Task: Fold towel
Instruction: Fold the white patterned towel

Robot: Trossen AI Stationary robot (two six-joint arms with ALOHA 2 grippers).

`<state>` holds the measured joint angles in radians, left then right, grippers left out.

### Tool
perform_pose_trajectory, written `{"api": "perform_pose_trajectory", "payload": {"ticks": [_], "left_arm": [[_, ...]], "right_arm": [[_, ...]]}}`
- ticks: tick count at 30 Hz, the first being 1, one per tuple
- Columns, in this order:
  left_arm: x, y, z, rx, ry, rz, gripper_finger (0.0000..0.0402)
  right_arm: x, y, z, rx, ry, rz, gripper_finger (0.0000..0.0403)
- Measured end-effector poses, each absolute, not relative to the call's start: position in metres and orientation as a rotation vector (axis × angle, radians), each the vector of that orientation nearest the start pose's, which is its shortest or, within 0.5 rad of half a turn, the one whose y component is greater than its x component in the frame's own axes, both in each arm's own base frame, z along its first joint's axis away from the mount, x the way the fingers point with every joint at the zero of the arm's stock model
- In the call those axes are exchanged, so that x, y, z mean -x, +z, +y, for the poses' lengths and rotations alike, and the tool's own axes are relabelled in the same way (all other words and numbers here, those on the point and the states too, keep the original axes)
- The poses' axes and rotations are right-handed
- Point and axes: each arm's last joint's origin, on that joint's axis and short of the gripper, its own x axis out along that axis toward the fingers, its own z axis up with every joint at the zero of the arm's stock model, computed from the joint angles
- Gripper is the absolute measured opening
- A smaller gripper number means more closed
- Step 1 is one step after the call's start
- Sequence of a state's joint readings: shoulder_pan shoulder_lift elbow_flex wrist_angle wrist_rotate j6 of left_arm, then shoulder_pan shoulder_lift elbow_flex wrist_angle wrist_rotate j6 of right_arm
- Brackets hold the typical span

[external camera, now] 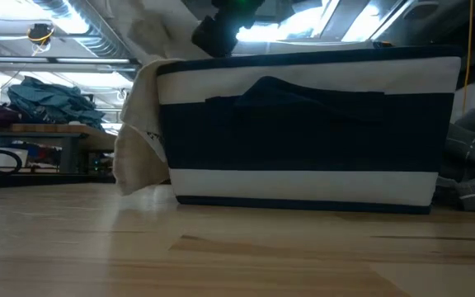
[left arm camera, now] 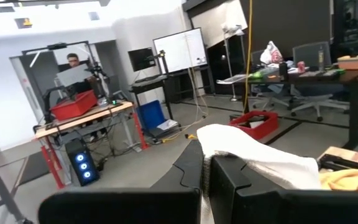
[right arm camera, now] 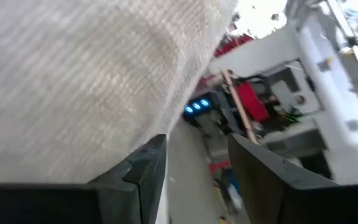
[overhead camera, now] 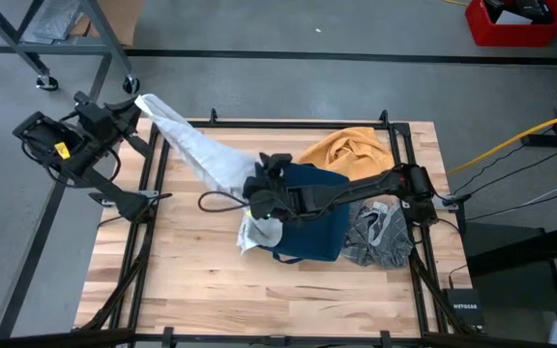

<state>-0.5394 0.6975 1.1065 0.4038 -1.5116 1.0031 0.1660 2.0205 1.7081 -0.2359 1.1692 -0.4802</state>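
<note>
While the left gripper (overhead camera: 141, 104) pinches one towel (overhead camera: 201, 155) corner out past the table (overhead camera: 259, 300) edge to stretch the cloth, the right gripper (overhead camera: 259, 193) hangs spread beside its middle, likely seeking another edge.

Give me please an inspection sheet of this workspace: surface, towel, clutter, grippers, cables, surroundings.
Surface: wooden table, bare at its near side.
Job's things: white towel, not folded, stretched from the left gripper to the bin.
Clutter: navy and white striped bin; orange cloth; grey plaid cloth.
Grippers: left gripper shut on the towel's corner, beyond the table's far left corner; right gripper open beside the towel near the bin.
Cables: black cable looped from the right arm, above the table; yellow cable on the floor.
Surroundings: red crate; a person far off at a desk.
</note>
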Motion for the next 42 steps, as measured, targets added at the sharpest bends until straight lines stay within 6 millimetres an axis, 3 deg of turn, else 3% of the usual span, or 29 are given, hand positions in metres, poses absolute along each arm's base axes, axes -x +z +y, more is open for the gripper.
{"api": "perform_pose_trajectory", "payload": {"ticks": [5, 15, 21, 27, 33, 42], "left_arm": [[-0.072, 0.476, -0.008, -0.202, 1.011, 0.06, 0.0], [-0.072, 0.476, -0.007, -0.199, 1.029, 0.061, 0.0], [-0.072, 0.476, -0.007, -0.199, 1.029, 0.06, 0.0], [-0.072, 0.476, -0.007, -0.198, 1.029, 0.06, 0.0], [-0.073, 0.476, -0.007, -0.198, 1.029, 0.06, 0.0], [-0.073, 0.476, -0.007, -0.19, 1.029, 0.056, 0.0]], "right_arm": [[-0.453, 0.28, 0.066, 0.76, -0.688, 0.652, 0.0179], [-0.441, 0.293, 0.074, 0.752, -0.664, 0.648, 0.0179], [-0.437, 0.3, 0.101, 0.604, -0.416, 0.553, 0.0179], [-0.435, 0.292, 0.122, 0.607, -0.337, 0.556, 0.0179], [-0.435, 0.288, 0.125, 0.587, -0.277, 0.569, 0.0179], [-0.442, 0.282, 0.115, 0.441, -0.382, 0.546, 0.0179]]}}
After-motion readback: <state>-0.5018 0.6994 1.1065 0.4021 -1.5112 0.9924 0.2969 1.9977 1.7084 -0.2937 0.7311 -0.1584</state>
